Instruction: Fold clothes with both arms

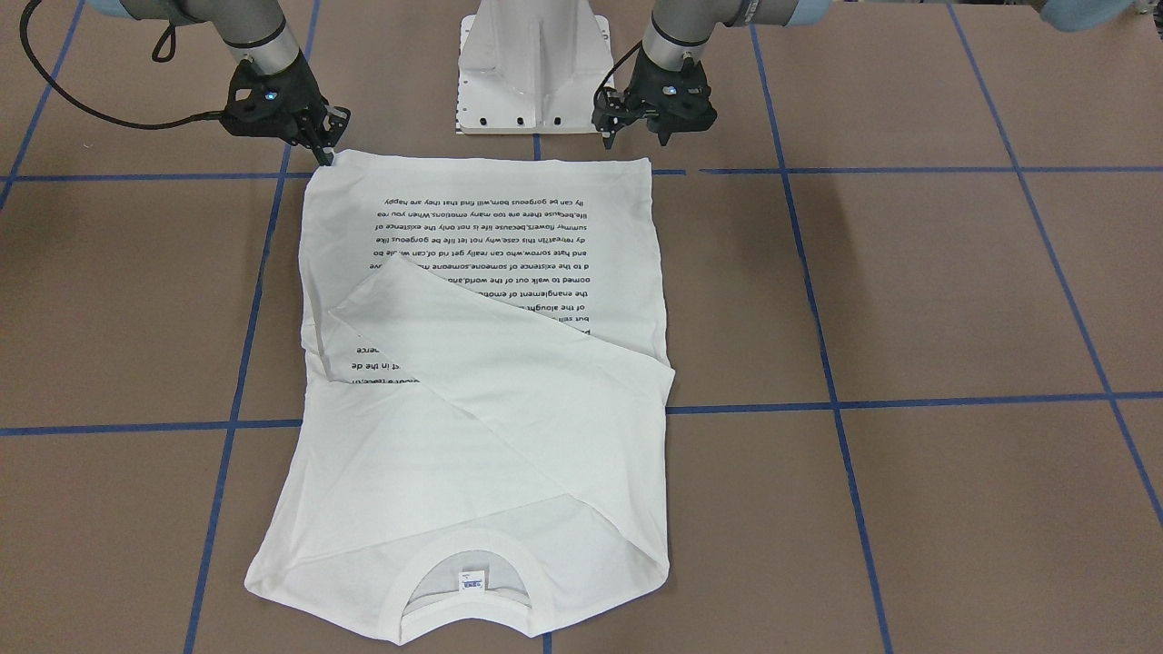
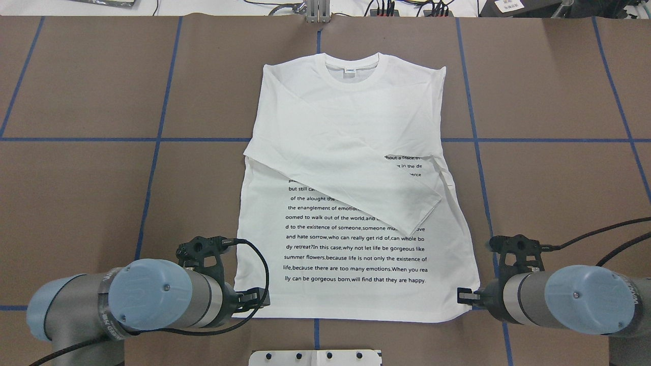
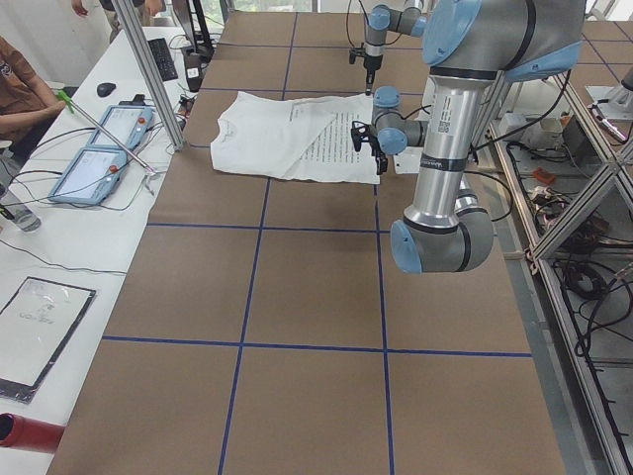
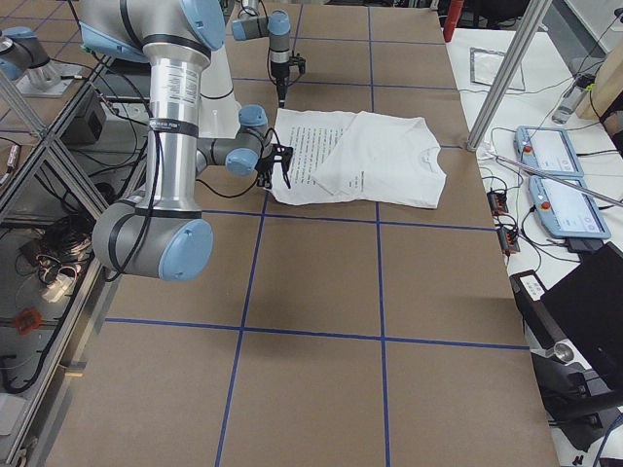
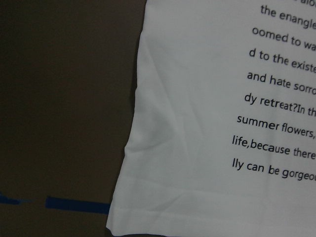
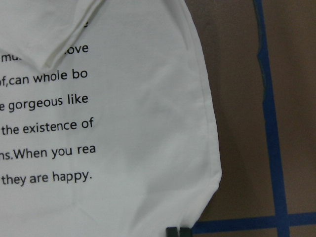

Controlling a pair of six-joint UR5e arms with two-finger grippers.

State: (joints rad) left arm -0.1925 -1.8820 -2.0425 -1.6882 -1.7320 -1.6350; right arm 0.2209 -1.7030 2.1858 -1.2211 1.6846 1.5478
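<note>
The white T-shirt lies flat on the brown table with its text side up. Both sleeves are folded in across the chest, and the neck points away from the robot. My right gripper is down at the hem corner. Its fingertips are together at the cloth's edge, shut on that corner. My left gripper hovers just behind the other hem corner. It is open and holds nothing.
The white pedestal base stands between the arms, close behind the hem. Blue tape lines cross the table. A side desk with tablets and a seated person lies beyond the far edge.
</note>
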